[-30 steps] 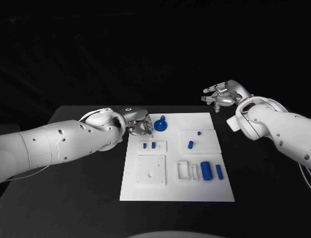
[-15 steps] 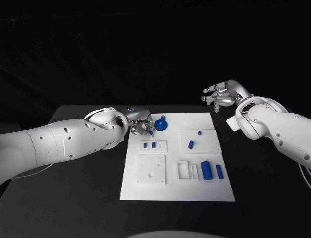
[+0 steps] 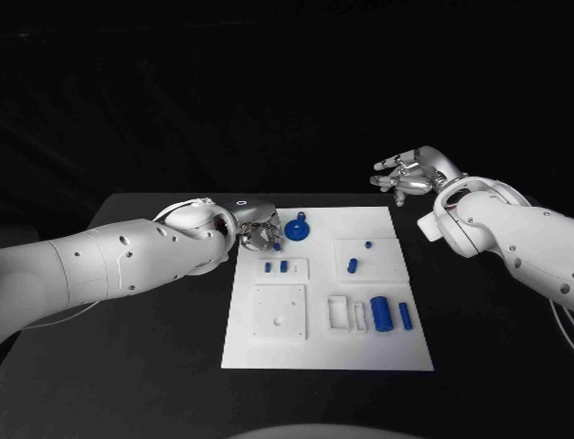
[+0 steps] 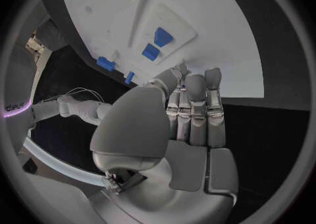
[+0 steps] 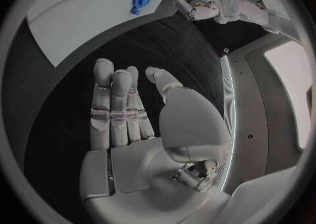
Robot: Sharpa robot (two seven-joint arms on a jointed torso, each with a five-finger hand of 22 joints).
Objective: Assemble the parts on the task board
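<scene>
Parts, small blue stiff plastic pieces [image 3: 382, 314], lie on the white task board [image 3: 326, 352] mid-desk; they look light and slippery, best pinched across their sides. At ten o'clock the left hand [image 3: 257, 230] hovers with fingers together, holding a small blue piece. At two o'clock the right hand [image 3: 406, 174] hangs loosely spread and empty.

You have the board [image 3: 277, 352] mid-table [image 3: 129, 366]. Your left hand [image 3: 259, 230] sits at its far left corner, beside the round part [image 3: 298, 228]; your right hand [image 3: 406, 176] hangs beyond its far right corner.

Black table [image 3: 129, 347] — dark backdrop behind it.
</scene>
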